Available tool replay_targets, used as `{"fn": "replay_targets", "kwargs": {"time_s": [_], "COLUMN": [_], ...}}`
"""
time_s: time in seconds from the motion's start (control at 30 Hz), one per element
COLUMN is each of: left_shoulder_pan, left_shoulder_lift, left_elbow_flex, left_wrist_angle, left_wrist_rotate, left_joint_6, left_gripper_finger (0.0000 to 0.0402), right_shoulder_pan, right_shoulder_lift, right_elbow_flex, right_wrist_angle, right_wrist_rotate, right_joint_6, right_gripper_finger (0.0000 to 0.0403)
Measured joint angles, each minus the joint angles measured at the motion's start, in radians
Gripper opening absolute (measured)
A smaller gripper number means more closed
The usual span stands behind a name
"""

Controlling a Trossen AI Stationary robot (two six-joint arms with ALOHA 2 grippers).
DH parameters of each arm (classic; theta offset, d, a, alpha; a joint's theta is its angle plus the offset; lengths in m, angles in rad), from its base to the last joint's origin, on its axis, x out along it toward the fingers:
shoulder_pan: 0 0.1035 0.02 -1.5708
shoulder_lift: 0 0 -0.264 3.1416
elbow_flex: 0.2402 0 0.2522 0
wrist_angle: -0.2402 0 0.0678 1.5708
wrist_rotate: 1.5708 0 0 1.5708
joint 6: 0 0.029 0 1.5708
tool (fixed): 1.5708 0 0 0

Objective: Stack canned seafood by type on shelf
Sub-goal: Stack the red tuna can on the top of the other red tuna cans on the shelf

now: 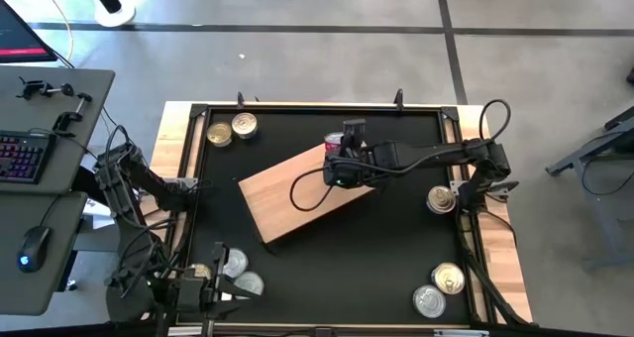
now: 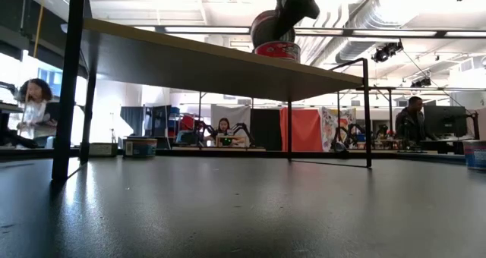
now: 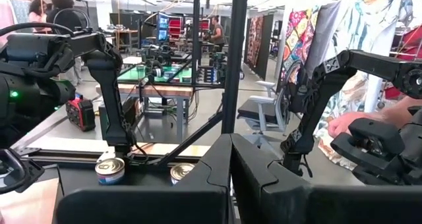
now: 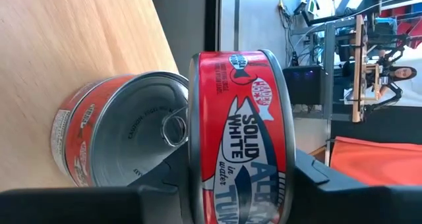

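Two red-label tuna tins in play: right gripper point(image 4: 231, 178) is gripping one tin point(image 4: 241, 135) on edge, hovering beside its twin point(image 4: 125, 135) standing on the shelf point(image 1: 287, 193); next it needs levelling, centring over that twin, lowering, releasing.

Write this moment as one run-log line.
right gripper: shut on red tuna tin | above second red tin on shelf | left gripper: waiting, table's near-left
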Motion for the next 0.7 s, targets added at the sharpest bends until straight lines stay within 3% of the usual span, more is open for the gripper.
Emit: {"fn": "replay_targets", "kwargs": {"time_s": [0.7], "left_shoulder_pan": [0.0], "left_shoulder_lift": [0.0], "left_elbow_flex": [0.0], "left_wrist_angle": [-0.001], "left_wrist_rotate": [0.001], "left_joint_6": [0.007], "left_gripper_finger": [0.0], "right_shoulder_pan": [-0.035], "right_shoulder_lift": [0.0], "right_elbow_flex": [0.0], "right_wrist_angle": [-0.035], "right_wrist_rotate": [-0.063], "right_joint_6": [0.104], "right_gripper_finger": [0.0136]}}
